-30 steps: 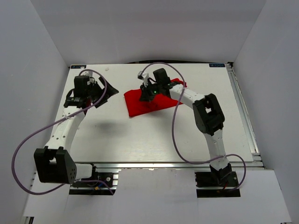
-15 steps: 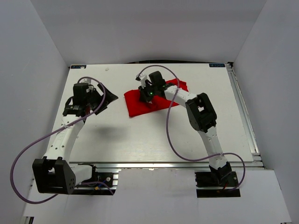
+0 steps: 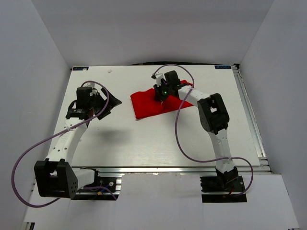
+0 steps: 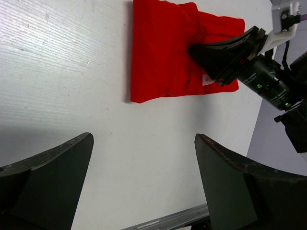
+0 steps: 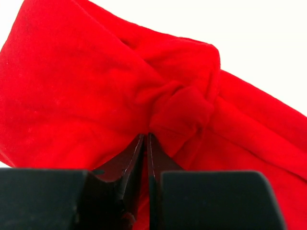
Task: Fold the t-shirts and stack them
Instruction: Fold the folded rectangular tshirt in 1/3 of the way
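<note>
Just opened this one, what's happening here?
The right gripper is pinched shut on a bunched fold of the red t-shirt, which lies roughly folded toward the far side of the table. The left gripper hangs wide open over the table beside the shirt, touching nothing. Only this one garment is in view.

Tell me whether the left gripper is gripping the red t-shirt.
No, the left gripper hangs open over the table, apart from the red t-shirt.

Item counts on the surface.
One red t-shirt near the far edge; two arms, left arm and right arm; two claws, left claw and right claw.
</note>
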